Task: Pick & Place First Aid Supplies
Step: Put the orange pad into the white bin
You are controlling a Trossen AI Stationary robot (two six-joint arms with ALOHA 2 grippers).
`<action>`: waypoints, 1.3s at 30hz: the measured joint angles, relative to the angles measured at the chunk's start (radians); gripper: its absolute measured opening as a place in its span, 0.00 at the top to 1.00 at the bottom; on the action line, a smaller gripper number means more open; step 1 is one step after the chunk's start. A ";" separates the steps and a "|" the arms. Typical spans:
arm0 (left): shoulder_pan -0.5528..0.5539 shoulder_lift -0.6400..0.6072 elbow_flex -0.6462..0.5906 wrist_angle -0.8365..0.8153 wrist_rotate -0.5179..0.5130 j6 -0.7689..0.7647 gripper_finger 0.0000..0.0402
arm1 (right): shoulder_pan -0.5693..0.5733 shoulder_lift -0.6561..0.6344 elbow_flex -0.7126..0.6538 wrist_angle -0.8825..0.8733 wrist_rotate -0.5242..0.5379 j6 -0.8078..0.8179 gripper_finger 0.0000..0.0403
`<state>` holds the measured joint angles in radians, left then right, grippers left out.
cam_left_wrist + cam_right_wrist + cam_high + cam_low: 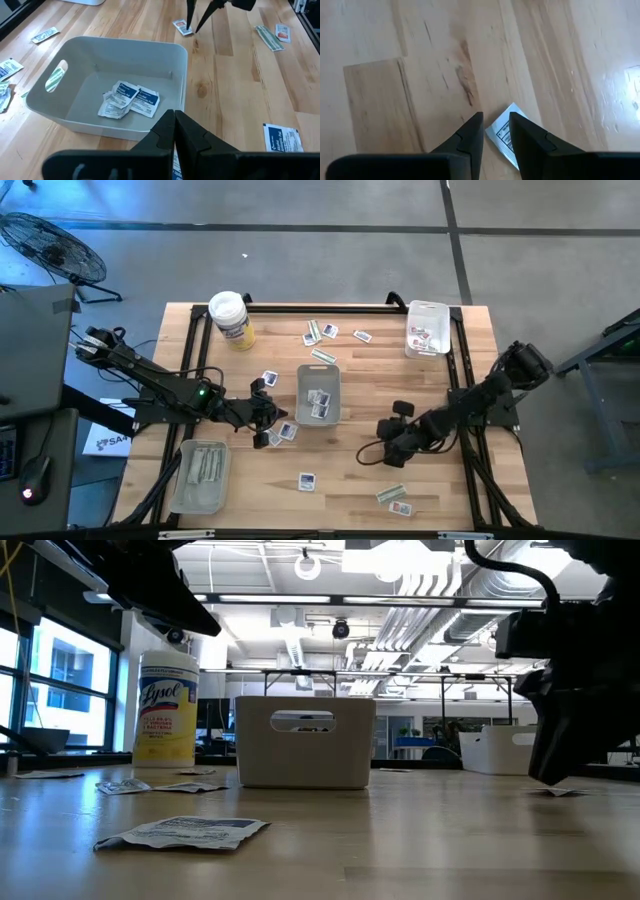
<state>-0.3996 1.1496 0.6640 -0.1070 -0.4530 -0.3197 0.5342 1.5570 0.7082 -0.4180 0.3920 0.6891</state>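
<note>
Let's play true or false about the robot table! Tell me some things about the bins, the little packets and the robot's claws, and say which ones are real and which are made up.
1. The middle tray has white and blue packets lying in it. True.
2. The yellow-labelled tub lies tipped over on its side. False: it stands upright near the table's back edge.
3. The left gripper has its fingers pressed together, with a packet showing between them. True.
4. The right gripper is reaching inside the middle tray. False: it is over bare wood, with a packet between its fingertips.
5. The tray at the front left holds narrow pale strips. True.
</note>
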 joint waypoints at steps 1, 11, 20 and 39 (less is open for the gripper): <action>0.000 0.000 0.000 0.000 0.000 0.000 0.99 | -0.003 0.000 0.000 0.000 0.000 0.000 0.78; 0.000 0.000 0.000 0.000 0.000 0.000 0.99 | -0.029 0.003 -0.004 0.020 0.004 -0.012 0.78; 0.000 0.000 0.000 0.000 0.000 0.000 0.99 | 0.004 0.066 0.118 -0.022 0.139 0.016 0.82; 0.000 0.000 0.000 0.000 0.000 0.000 0.99 | -0.064 0.418 0.561 -0.722 -0.101 0.596 0.75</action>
<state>-0.3996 1.1496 0.6640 -0.1070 -0.4530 -0.3195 0.4699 1.9748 1.2690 -1.1398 0.2913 1.2847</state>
